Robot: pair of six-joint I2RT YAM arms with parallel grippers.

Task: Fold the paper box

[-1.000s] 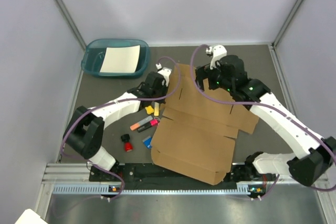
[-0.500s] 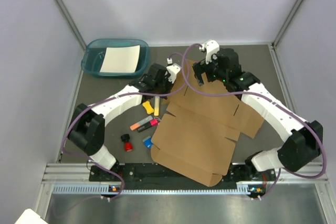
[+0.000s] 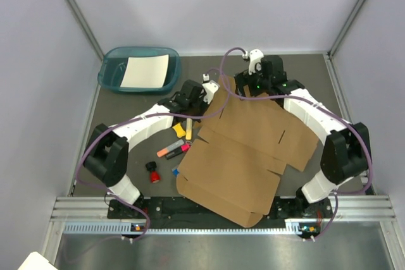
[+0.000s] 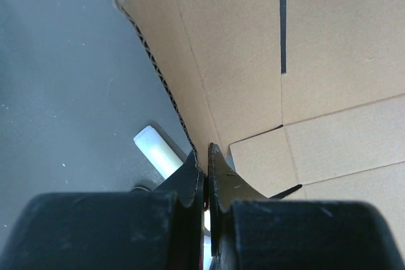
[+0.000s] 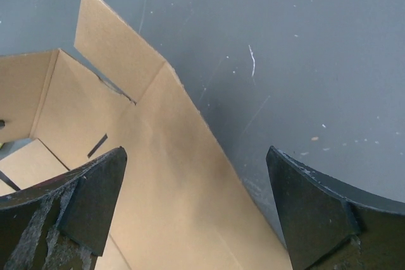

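The dark grey table (image 3: 316, 74) carries the paper box (image 3: 240, 156) centrally toward the near edge, 1 teal tray (image 3: 112, 67) in the far-left corner, and markers (image 3: 174, 150) by the box's left side.

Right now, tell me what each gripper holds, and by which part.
The left gripper pinches the brown corrugated cardboard paper box by its raw side edge. The right gripper is open over it, holding nothing.

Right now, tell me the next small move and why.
Probably close the right gripper on the paper box: its jaws stand open with the box's raised far edge between them, while the left gripper is shut on the box's left edge.
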